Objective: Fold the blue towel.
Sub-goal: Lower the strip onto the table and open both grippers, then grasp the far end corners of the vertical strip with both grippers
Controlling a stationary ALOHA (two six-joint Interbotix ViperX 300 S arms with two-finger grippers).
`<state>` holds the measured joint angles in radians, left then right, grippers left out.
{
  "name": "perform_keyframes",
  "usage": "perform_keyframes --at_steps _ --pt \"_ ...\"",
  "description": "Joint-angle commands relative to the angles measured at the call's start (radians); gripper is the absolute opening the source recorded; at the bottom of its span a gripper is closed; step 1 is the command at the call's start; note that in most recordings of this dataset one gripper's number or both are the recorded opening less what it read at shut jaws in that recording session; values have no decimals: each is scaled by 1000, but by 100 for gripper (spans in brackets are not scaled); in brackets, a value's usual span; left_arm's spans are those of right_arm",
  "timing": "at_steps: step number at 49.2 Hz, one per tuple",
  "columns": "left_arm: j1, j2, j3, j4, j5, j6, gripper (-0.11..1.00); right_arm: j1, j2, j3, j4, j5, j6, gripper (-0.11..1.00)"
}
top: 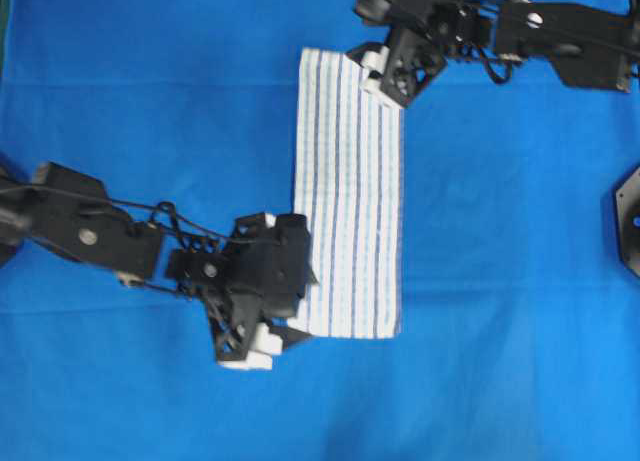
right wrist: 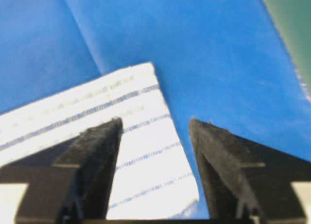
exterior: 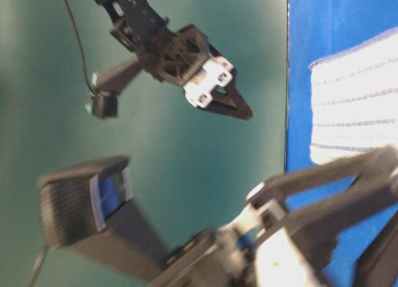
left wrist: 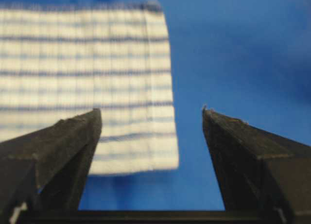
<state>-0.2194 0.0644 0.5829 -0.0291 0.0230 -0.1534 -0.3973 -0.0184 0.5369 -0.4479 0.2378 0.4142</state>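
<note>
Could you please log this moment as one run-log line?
blue towel: folded strip, flat | left gripper: open, empty | right gripper: open, empty

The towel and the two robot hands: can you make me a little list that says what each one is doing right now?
towel: the blue towel, white with thin blue stripes, lies flat as a long narrow strip
under it: the blue table cover
left gripper: open, at the towel's near left corner, nothing between its fingers
right gripper: open, over the towel's far right corner, holding nothing
is anyone holding the towel: no
</note>
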Motion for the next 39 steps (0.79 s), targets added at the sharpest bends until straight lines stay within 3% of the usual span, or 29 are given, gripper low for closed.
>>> perform_keyframes --at_steps 1,14,23,33,39 --pt "9 -81 9 0 51 5 74 5 -92 32 -3 -9 0 58" --pt "112 -236 118 3 64 8 74 54 -284 212 0 -57 17 59" --pt "224 -316 198 5 -15 14 74 156 -410 325 25 -95 35 59" --pt "319 -388 275 5 -109 52 74 265 -483 397 31 -120 77 58" --pt "334 -400 287 5 -124 66 74 278 -480 410 31 -118 98 58"
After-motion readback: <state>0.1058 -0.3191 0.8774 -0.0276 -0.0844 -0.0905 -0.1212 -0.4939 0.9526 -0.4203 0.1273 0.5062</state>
